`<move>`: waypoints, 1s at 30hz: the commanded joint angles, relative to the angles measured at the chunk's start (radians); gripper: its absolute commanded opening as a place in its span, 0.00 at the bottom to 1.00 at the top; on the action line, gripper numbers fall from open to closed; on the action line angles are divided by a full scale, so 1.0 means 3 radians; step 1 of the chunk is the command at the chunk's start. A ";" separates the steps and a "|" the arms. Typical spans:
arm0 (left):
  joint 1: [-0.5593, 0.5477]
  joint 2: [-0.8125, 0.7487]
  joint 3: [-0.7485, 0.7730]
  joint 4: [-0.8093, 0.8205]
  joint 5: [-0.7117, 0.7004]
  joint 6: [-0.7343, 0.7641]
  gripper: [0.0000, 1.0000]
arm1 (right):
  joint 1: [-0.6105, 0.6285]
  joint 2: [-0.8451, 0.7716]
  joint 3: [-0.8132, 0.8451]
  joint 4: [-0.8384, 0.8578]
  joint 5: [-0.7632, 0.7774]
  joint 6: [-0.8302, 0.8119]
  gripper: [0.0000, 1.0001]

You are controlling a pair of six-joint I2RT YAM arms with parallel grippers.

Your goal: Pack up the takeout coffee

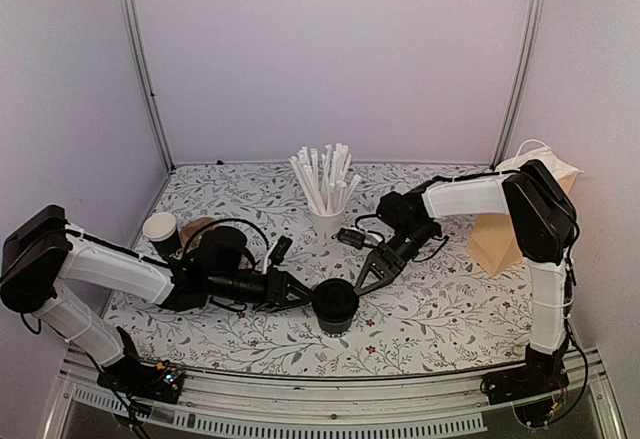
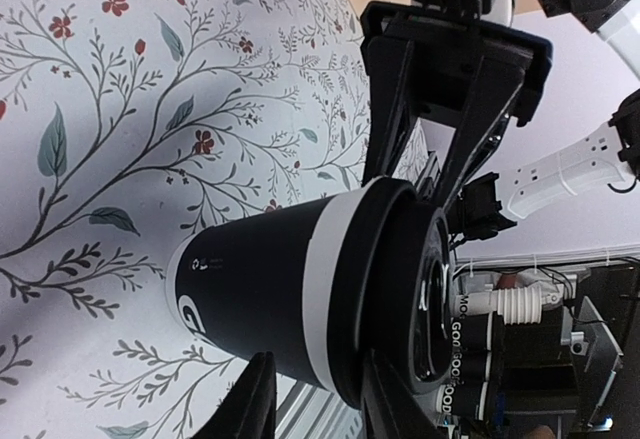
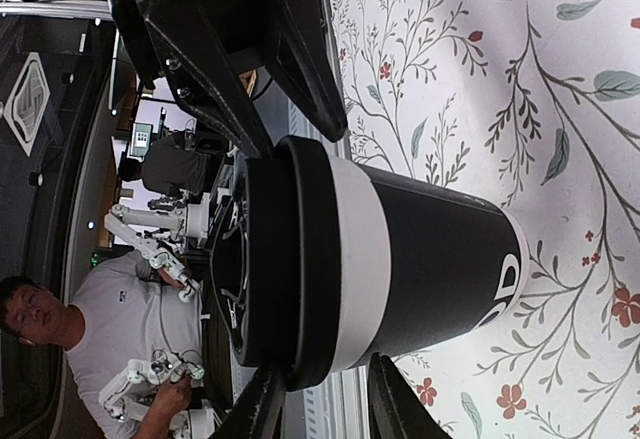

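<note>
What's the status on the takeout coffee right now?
Left gripper and right gripper at opposite sides of the lid, jaws parted, grip unclear. Black cup upright, lidded. Straw cup behind, not in the way.

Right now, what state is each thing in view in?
black cup: upright, lidded.
lid: on the black cup; whether fully seated, cannot tell.
left gripper: fingers parted astride the lidded rim; grip unclear.
right gripper: the same, from the opposite side.
straw cup: upright, filled.
second cup: upright, no lid.
paper bag: standing.
</note>
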 commanded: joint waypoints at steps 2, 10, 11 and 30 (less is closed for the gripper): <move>-0.0013 0.0325 -0.0111 -0.0773 -0.0209 0.0139 0.30 | 0.0096 0.0165 -0.0207 0.0466 0.0746 0.0370 0.28; -0.0019 0.0698 -0.0287 -0.0690 -0.0203 0.0172 0.27 | 0.0096 0.0304 -0.0315 0.0494 0.1029 0.0548 0.24; -0.0021 0.0688 -0.0256 -0.0728 -0.0230 0.0192 0.27 | 0.0096 0.0293 -0.0302 0.0483 0.1019 0.0536 0.24; -0.0028 0.0357 0.0990 -0.1350 -0.0972 0.0991 0.34 | 0.0096 -0.0214 -0.0249 0.0153 0.0225 -0.0046 0.30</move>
